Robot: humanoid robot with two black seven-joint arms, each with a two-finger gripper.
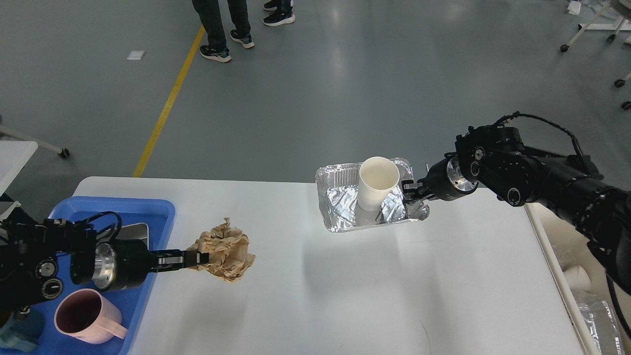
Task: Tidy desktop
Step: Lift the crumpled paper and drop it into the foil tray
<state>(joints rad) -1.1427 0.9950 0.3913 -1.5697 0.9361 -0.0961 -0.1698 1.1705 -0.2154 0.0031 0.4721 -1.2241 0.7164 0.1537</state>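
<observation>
Two arms reach in over the desktop (345, 296), a wide pale tabletop that fills the lower middle of the head view, its near edge cut off by the bottom of the frame. Above the far edge of the desktop hangs a foil tray (340, 204), its right near corner crumpled. A white paper cup (375, 183) stands in the tray, leaning slightly. The right gripper (411, 193) comes in from the right of the tray and its fingers close on the tray's right rim; the fingertips are small and dark, so exactly how they pinch is hard to make out. Well to the left of the tray, a crumpled ball of brown paper (224, 250) hangs just above the desktop, clamped between the fingers of the left gripper (197, 258). Farther left of the tray, a blue tray (148, 207) lies at the desktop's left end, partly hidden behind the left arm and cut off at the bottom. A pink mug (88, 315) stands in it, beside a teal thing (19, 333) too cut off to identify. A metal object (135, 231) behind the arm is mostly hidden.
</observation>
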